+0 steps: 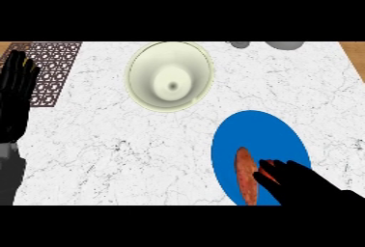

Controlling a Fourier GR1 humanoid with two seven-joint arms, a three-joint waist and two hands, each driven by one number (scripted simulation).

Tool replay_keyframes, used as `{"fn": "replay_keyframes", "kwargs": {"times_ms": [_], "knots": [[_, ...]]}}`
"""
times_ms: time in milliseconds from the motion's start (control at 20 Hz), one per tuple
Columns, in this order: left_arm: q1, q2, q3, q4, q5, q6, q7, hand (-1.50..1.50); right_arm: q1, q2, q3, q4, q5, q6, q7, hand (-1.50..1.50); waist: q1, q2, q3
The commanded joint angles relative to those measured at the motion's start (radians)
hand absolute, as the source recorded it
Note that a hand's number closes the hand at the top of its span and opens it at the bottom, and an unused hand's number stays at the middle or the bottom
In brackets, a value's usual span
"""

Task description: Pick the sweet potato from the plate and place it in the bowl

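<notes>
You see: orange-brown sweet potato [245, 172] on blue plate [260, 130]; cream bowl [146, 72] left beyond the plate; counter [107, 144] white, veined grey.

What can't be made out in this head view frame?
The sweet potato: only a fingertip of the right hand is at its right edge, so contact cannot be told.
The blue plate: its lower rim is cut off by the view's lower edge, and its right part lies under that hand.
The grey objects: cut by the upper edge, unidentifiable.
The patterned mat: partly hidden by the resting left hand.
</notes>
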Motion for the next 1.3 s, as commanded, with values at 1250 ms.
{"fn": "replay_keyframes", "kwargs": {"times_ms": [1250], "knots": [[0.02, -0.059, 0.066, -0.004, -0.063, -0.05, -0.022, 0.0, 0.238, 0.406, 0.058, 0.345, 0.543, 0.111, -0.413, -1.5, 0.001, 0.0, 0.002]]}}
